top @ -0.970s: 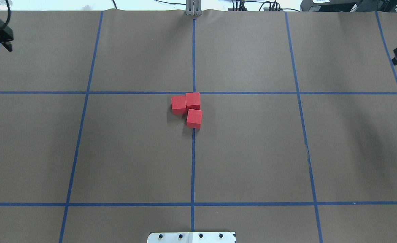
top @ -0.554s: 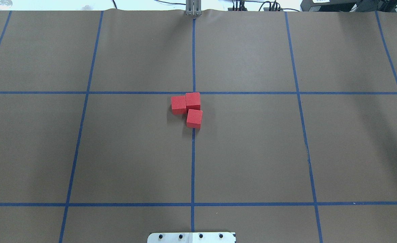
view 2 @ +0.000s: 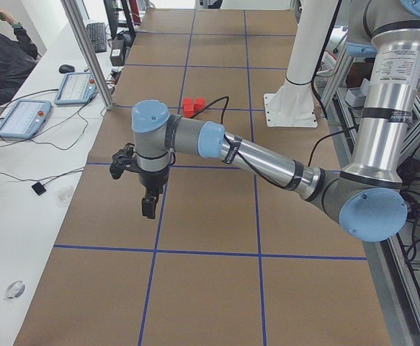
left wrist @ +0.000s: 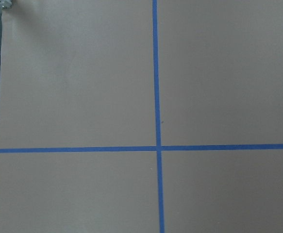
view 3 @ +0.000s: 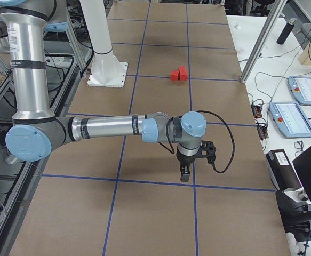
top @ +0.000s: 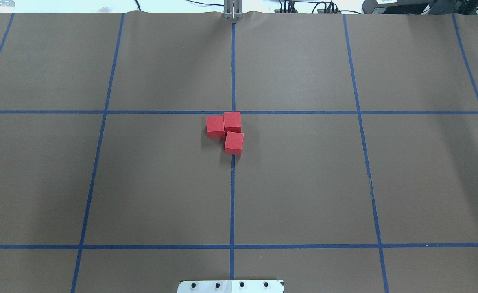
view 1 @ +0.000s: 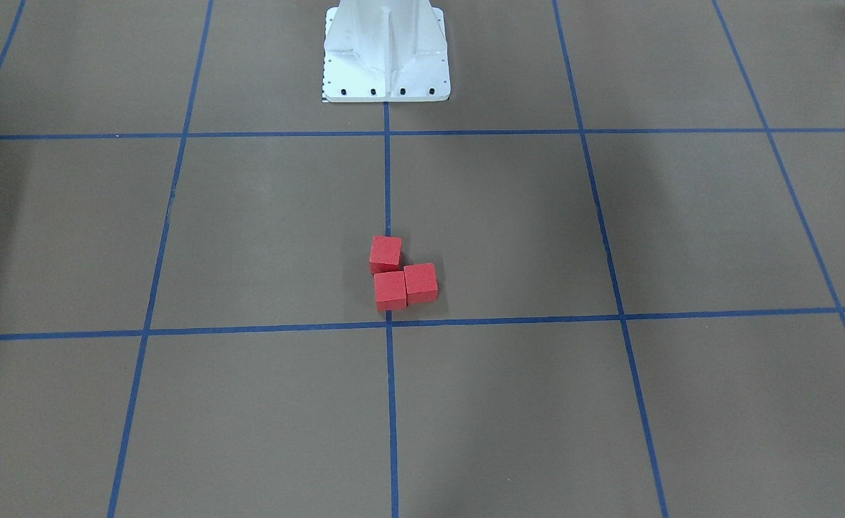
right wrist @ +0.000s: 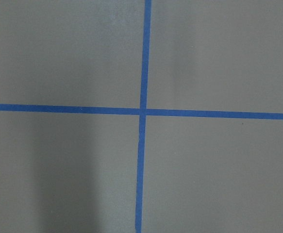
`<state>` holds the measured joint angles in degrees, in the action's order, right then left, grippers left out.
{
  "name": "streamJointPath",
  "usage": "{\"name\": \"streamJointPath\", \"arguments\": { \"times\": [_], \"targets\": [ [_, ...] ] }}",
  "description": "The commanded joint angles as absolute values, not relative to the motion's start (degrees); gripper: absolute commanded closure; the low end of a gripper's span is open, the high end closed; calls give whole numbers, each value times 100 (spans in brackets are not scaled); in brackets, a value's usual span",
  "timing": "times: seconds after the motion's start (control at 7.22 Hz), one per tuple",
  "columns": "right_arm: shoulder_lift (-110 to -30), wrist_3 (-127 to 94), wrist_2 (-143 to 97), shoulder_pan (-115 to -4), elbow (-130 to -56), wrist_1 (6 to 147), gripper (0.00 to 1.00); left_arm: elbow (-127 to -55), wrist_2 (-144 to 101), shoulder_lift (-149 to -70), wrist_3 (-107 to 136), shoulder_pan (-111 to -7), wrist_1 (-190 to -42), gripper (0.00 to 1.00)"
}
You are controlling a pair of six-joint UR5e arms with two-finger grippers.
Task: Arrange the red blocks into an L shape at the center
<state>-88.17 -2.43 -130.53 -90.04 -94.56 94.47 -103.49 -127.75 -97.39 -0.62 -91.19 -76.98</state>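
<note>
Three red blocks sit together in an L, just on the robot's side of the center (top: 233, 112) tape crossing. In the overhead view one block (top: 215, 126) lies left of the corner block (top: 232, 121), and the third (top: 234, 143), slightly turned, lies toward the robot. The front-facing view shows the same cluster (view 1: 390, 290) above the center (view 1: 389, 324). Both grippers are far off. The left gripper (view 2: 149, 205) hangs over a grid line near the table's left end. The right gripper (view 3: 185, 175) hangs near the right end. From these side views I cannot tell whether either is open or shut. Both wrist views show only tape crossings.
The white bolted base (top: 230, 286) stands at the robot's edge of the table, also seen as the white base (view 1: 386, 50). A metal post (view 2: 87, 50) and teach pendants (view 3: 304, 90) line the far side. A person (view 2: 1, 50) sits beyond the table.
Both grippers, seen at the left and right edges of the overhead view a second ago, have moved out of that view. The red blocks have not moved.
</note>
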Motion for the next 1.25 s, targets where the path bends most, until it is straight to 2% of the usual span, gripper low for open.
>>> {"name": "streamJointPath", "arguments": {
  "times": [0.0,0.28,0.55,1.11],
  "targets": [
    [-8972,-246,-13419,-9411,-9474,9475,1,-10292,-12955,-9625,-123,-9141,-7778,0],
    [-9132,-237,-13570,-9579,-9466,9475,1,-9968,-12955,-9441,-149,-9123,-7918,0],
    [-9315,-176,-13596,-9676,-9492,9413,1,-9591,-12981,-8818,173,-9123,-9153,0],
    [-9536,-237,-13579,-9677,-9545,9413,1,-9738,-12973,-8745,747,-9114,-9246,0]
  ]
}}
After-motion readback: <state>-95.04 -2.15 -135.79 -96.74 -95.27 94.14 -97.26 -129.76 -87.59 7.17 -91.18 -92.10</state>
